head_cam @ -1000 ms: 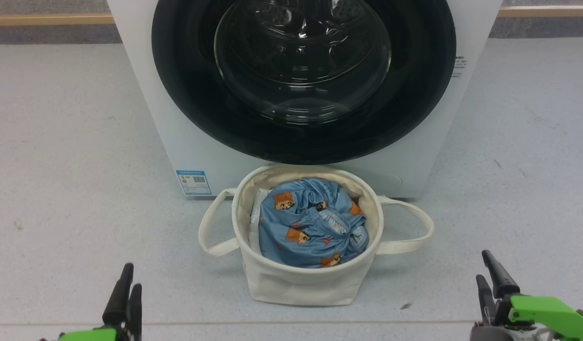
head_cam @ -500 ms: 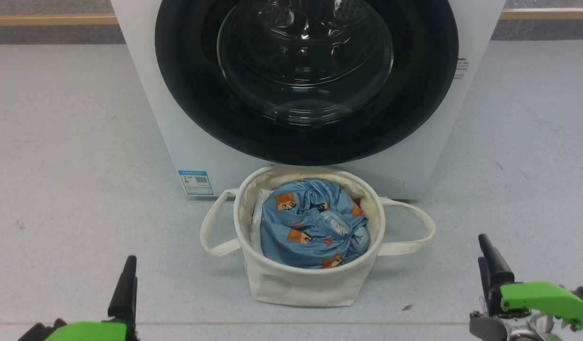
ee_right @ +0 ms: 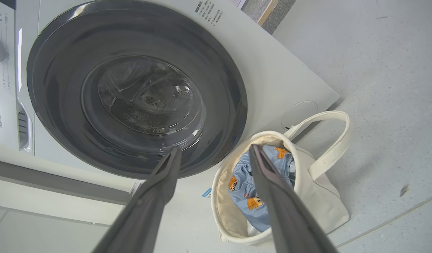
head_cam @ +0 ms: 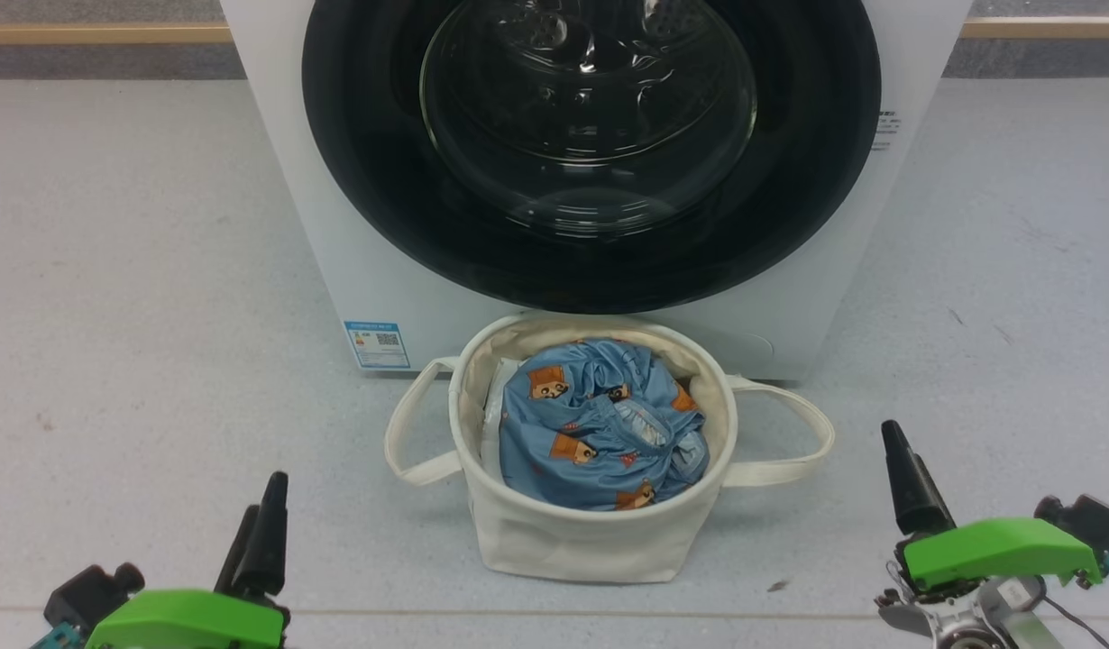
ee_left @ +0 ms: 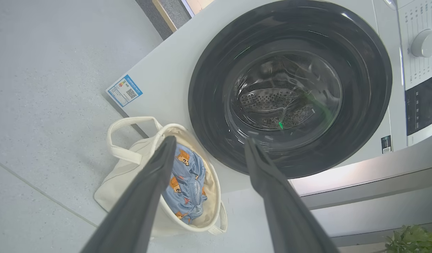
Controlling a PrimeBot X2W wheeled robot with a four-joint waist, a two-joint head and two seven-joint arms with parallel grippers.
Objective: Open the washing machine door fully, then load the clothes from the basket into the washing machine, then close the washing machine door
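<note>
Both arms had lifted slightly above the floor (head_cam: 113, 270) since the earlier frame, the right end effector (ee_right: 216, 147) more than the left end effector (ee_left: 209, 140). Each stood wide open, holding nothing. The washing machine door (head_cam: 591, 261) was shut. The basket (head_cam: 572, 541) of clothes (head_cam: 600, 433) sat just before the washing machine (head_cam: 338, 261). A finger would probably slip off the glossy door, or an arm might tip the soft basket.

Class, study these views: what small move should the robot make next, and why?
Probably raise a gripper toward the rim of the washing machine door: it is shut, the clothes lie in the basket, and the left gripper and right gripper hang open and empty.
</note>
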